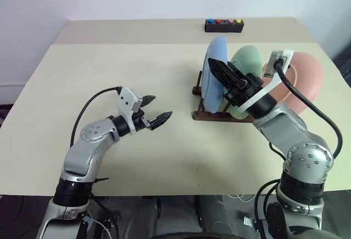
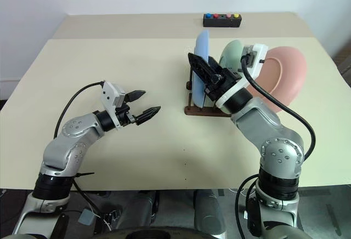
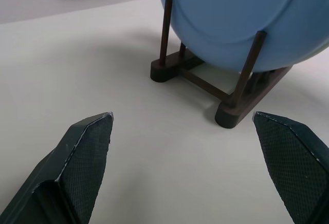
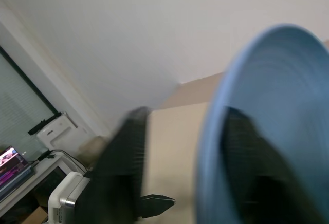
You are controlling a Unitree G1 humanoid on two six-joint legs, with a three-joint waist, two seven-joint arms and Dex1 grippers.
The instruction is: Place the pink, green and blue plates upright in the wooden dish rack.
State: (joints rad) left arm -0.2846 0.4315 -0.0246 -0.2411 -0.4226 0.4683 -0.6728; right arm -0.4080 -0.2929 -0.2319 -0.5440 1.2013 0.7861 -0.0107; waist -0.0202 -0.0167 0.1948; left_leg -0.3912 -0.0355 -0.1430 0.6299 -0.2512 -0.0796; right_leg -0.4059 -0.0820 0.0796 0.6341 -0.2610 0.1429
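Observation:
The light blue plate [image 1: 218, 50] stands upright in the leftmost slot of the dark wooden dish rack [image 1: 208, 115]. To the right of it the mint green plate [image 1: 249, 61] and the salmon pink plate [image 1: 304, 77] also stand on edge in the rack. My right gripper [image 1: 215, 66] is at the blue plate's upper rim, its fingers apart on either side of the rim; in the right wrist view one finger [image 4: 128, 147] stands clear of the plate [image 4: 288, 95]. My left gripper [image 1: 159, 107] hangs open and empty over the table, to the left of the rack [image 3: 241, 108], facing the blue plate [image 3: 241, 18].
A small black box with coloured buttons [image 1: 224, 26] sits at the far edge of the beige table [image 1: 109, 69], behind the rack. A cable runs from the right wrist past the pink plate.

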